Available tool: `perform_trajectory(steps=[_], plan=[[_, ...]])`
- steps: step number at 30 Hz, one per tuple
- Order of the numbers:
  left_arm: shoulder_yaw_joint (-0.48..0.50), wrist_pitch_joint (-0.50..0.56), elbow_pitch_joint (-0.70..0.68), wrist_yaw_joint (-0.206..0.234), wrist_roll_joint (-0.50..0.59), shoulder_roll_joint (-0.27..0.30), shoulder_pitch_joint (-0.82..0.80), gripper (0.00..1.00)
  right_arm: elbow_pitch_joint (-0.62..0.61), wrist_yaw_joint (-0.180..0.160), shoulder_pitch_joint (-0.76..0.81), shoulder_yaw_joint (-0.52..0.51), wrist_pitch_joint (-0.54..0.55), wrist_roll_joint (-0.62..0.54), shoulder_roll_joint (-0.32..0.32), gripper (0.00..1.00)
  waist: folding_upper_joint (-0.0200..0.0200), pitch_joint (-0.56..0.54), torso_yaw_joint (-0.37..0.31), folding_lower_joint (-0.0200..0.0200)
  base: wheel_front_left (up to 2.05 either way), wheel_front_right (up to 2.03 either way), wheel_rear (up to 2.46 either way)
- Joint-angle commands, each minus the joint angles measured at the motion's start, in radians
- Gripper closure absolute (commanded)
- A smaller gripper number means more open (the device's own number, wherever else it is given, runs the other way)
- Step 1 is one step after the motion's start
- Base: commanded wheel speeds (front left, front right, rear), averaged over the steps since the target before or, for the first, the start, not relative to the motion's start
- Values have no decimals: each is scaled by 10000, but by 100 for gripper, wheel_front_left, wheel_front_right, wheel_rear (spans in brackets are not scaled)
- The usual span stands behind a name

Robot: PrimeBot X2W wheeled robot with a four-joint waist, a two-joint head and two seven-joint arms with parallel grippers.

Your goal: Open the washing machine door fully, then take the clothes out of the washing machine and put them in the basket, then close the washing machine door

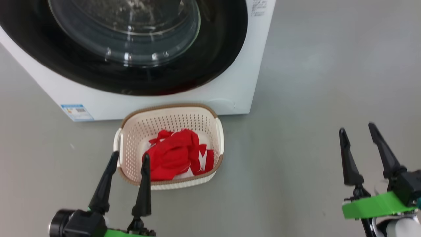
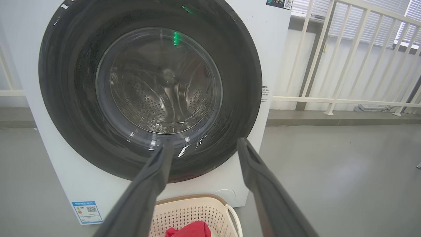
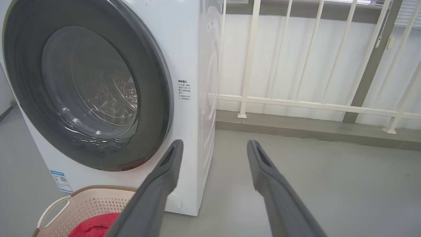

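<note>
The washing machine stands white at the top, and its black-rimmed glass door lies flat against its front, closed. On the grey floor just in front sits the cream basket with the red clothes piled inside. My left gripper hovers open by the basket's near left corner, holding nothing. Far to the right, above bare floor, my right gripper is open and empty too.
A cream railing with a low ledge runs behind and to the right of the machine. Open grey floor spreads to the right of machine and basket. A blue label marks the machine's lower left corner.
</note>
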Motion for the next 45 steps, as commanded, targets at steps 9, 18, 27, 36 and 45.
perform_trajectory(steps=[9,18,27,36,45], plan=[[480,-27,51,160,-238,263,684,0,-971,-38,1233,99,6,163,-13,0,-1,-1108,-417,0,0,0,0],[596,-30,-34,318,-258,406,1114,0,-1614,-38,2187,22,6,286,-13,0,-1,-1643,-409,0,0,0,0],[684,-37,-252,423,-329,476,1740,0,-2074,-38,2966,-113,6,372,-13,0,-1,-2060,-456,0,0,0,0],[669,-44,-302,506,-395,423,1903,0,-2236,-38,3141,-213,32,313,-13,0,-1,-2097,-463,0,0,0,0],[625,-48,-311,493,-382,409,1892,0,-2234,-38,3201,-180,85,295,-13,0,-1,-2047,-407,0,0,0,0]])
